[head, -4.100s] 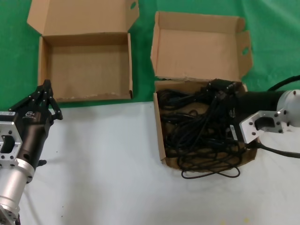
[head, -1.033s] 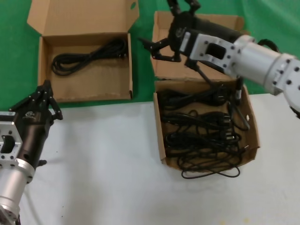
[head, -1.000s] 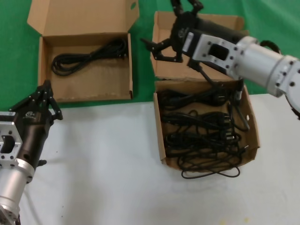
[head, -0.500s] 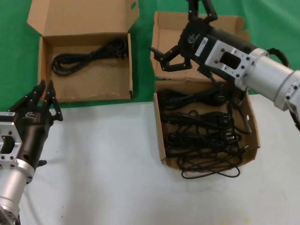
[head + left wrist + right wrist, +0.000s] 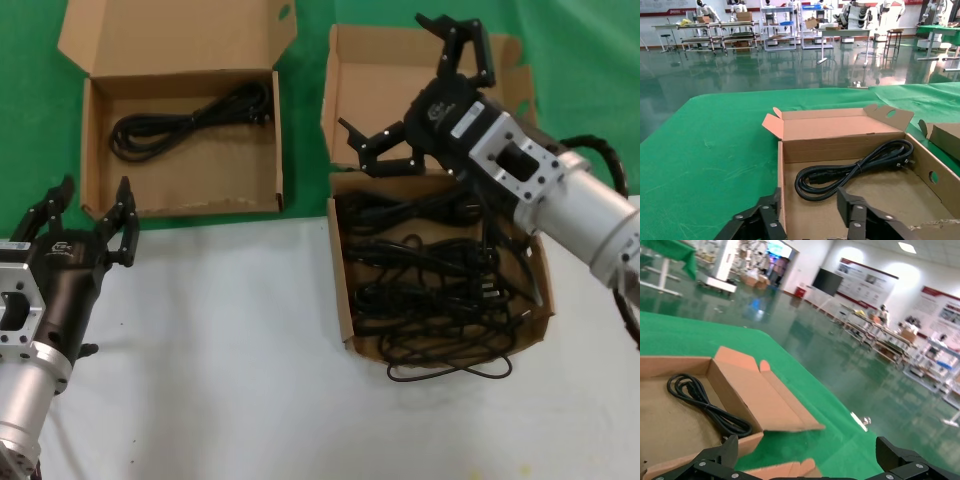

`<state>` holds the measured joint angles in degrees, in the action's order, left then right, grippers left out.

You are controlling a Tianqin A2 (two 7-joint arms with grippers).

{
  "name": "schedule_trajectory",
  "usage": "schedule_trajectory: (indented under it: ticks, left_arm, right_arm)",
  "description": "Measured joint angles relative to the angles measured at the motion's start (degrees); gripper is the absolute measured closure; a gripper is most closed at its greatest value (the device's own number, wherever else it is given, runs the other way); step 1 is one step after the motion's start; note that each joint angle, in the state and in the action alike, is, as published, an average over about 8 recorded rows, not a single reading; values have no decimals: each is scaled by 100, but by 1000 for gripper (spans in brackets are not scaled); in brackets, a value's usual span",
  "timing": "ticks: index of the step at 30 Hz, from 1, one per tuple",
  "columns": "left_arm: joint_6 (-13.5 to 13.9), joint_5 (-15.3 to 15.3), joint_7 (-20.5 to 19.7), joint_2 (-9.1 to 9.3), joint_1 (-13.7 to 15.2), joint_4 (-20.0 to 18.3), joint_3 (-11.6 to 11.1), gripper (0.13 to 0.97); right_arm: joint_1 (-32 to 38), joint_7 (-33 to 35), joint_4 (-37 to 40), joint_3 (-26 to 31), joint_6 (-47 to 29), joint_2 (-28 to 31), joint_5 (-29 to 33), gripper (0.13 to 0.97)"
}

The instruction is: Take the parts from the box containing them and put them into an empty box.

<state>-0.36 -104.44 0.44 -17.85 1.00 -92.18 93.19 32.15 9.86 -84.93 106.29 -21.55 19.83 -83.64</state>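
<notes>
**One cord moved, a boxful still to go**

Upper left of the head view, the wide shallow box (image 5: 180, 140) holds one coiled black cord (image 5: 190, 118). Centre right, the squarish box (image 5: 440, 270) remains crowded with tangled cords (image 5: 430, 280). The right gripper (image 5: 425, 95) hovers above its lid, fingers spread and empty. Lower left, the left gripper (image 5: 88, 215) waits, fingers apart.

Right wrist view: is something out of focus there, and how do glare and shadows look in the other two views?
Right wrist view: the hall behind is soft, with a bright ceiling lamp, while the cord in the shallow box is sharp. Left wrist view: the polished floor reflects the shelving. Head view: even light, only faint shadows by the left gripper; no glare.
</notes>
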Motion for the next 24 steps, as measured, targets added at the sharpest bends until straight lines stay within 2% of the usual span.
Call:
schedule_trajectory:
  ticks: [4, 12, 13, 21, 24]
  left_arm:
    - [3, 9, -3, 5, -7, 4, -11, 714]
    - [8, 28, -9, 14, -21, 11, -32, 507]
    - [8, 30, -10, 15, -23, 12, -35, 507]
    - [14, 48, -16, 24, -37, 19, -56, 318]
    - [15, 55, -19, 28, -42, 22, -64, 318]
  right_arm:
    - [-226, -69, -47, -103, 150, -18, -137, 131]
    - [-681, -208, -143, -310, 456, -56, -412, 129]
    - [-736, -225, -154, -335, 493, -60, -446, 129]
    - [-1192, -366, -250, -542, 799, -98, -723, 129]
    - [-1363, -417, -286, -619, 912, -112, -825, 129]
